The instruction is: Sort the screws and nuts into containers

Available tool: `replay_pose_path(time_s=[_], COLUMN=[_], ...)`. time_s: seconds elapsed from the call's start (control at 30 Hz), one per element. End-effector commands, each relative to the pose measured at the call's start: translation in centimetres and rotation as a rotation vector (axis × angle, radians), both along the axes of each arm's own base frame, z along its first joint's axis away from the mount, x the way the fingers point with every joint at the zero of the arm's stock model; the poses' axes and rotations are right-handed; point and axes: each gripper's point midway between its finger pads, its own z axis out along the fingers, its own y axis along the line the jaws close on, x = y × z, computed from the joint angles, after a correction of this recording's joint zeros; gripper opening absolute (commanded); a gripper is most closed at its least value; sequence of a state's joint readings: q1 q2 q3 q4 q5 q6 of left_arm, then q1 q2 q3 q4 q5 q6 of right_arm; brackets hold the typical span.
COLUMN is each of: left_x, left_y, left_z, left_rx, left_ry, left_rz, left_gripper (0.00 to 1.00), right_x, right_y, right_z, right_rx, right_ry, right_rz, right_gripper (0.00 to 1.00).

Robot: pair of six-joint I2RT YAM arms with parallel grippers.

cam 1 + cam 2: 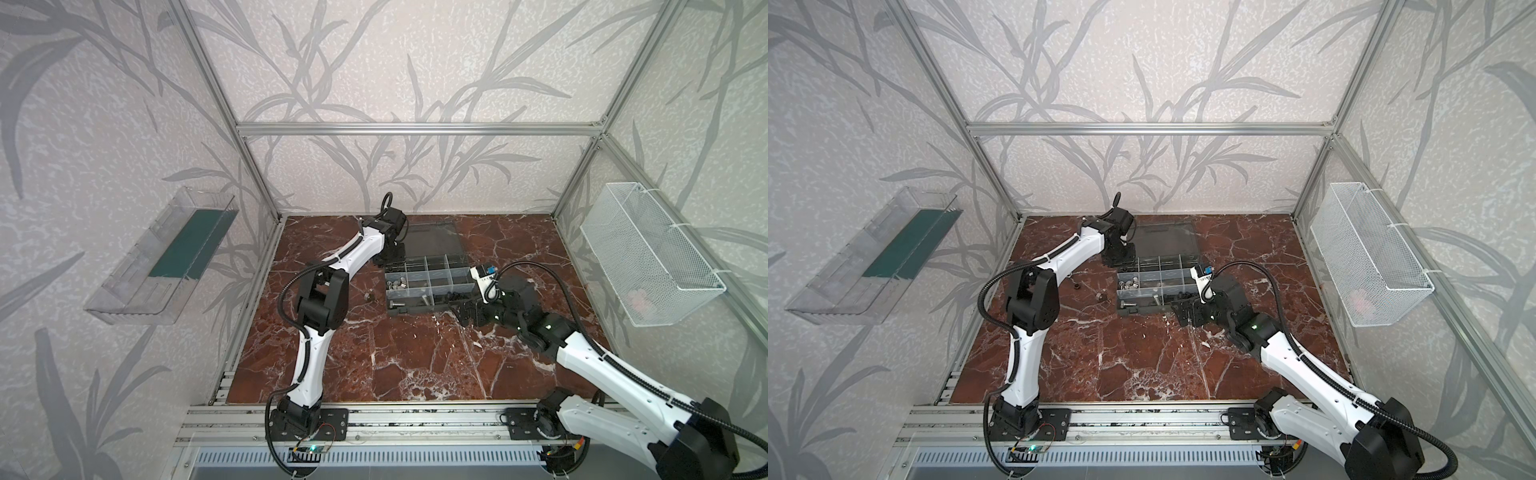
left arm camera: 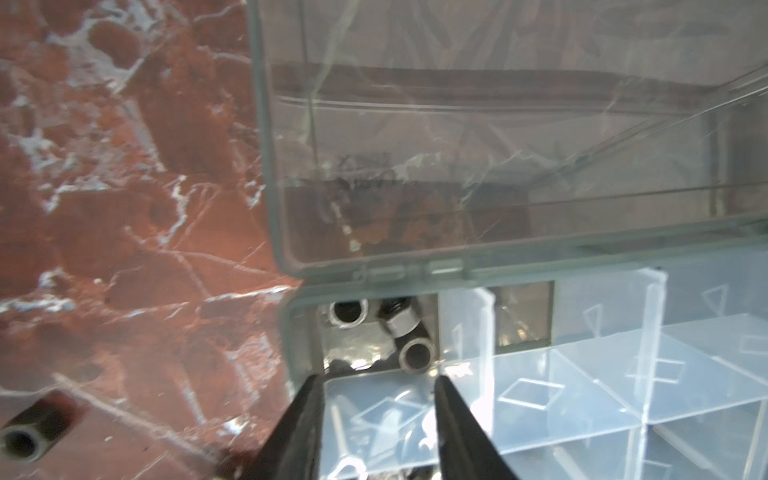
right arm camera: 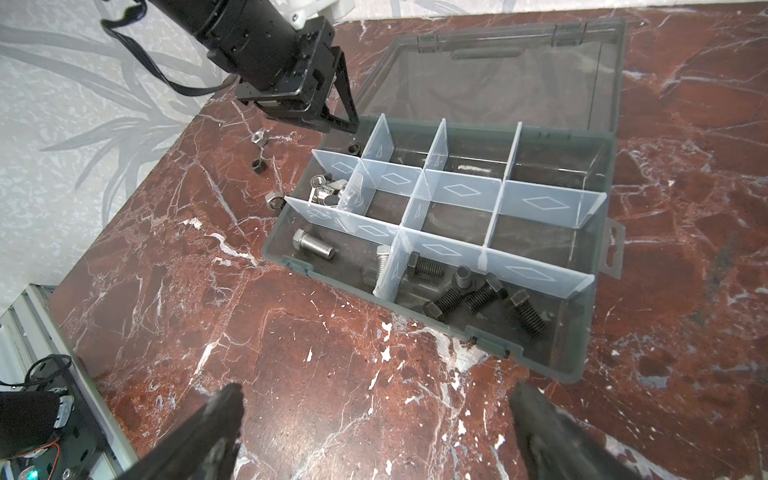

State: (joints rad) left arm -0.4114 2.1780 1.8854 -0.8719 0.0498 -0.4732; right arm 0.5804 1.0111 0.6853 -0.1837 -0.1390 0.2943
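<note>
Right wrist view shows stubby black screws [image 3: 482, 297] with hex heads.

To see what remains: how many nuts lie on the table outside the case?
3, all beside the organizer case: a silver nut, a black nut next to it, and another silver nut at the case's wall. Others may be hidden.

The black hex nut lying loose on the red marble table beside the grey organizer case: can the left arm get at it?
Probably yes. The black hex nut lies uncovered on the marble table, clear of the case, and the left gripper hovers nearby over a corner compartment, open and empty.
</note>
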Motion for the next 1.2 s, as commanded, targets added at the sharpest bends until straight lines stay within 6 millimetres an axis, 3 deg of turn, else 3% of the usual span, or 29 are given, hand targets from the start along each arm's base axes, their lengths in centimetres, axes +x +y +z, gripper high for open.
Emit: replay_pose_path(time_s=[0.0, 0.13, 0.2, 0.37, 0.8, 1.17], left_x=[-0.6, -2.4, -3.7, -5.7, -4.5, -4.3], left_y=[3.2, 8.2, 10.7, 14.2, 16.3, 16.8], left_z=[4.7, 5.0, 4.2, 1.5, -5.2, -7.3], left_rx=[0.031, 0.111, 0.121, 0.116, 0.094, 0.071], left_ry=[-0.073, -0.053, -0.033, 0.022, 0.115, 0.151], left_rz=[0.052, 0.136, 0.190, 0.272, 0.351, 0.363], left_gripper=[0.52, 0.57, 0.59, 0.61, 0.56, 0.43], right_x=[0.0, 0.1, 0.1, 0.2, 0.2, 0.2], right_y=[0.0, 0.1, 0.2, 0.6, 0.5, 0.4], right_z=[0.2, 0.2, 0.2, -0.2, -0.1, -0.2], right_rx=[0.008, 0.015, 0.016, 0.021, 0.013, 0.008], right_ry=[-0.015, -0.015, -0.014, -0.003, -0.002, -0.002], right_rz=[0.003, 0.005, 0.008, 0.022, 0.018, 0.014], right_gripper=[0.99, 0.99, 0.99, 0.99, 0.99, 0.99])
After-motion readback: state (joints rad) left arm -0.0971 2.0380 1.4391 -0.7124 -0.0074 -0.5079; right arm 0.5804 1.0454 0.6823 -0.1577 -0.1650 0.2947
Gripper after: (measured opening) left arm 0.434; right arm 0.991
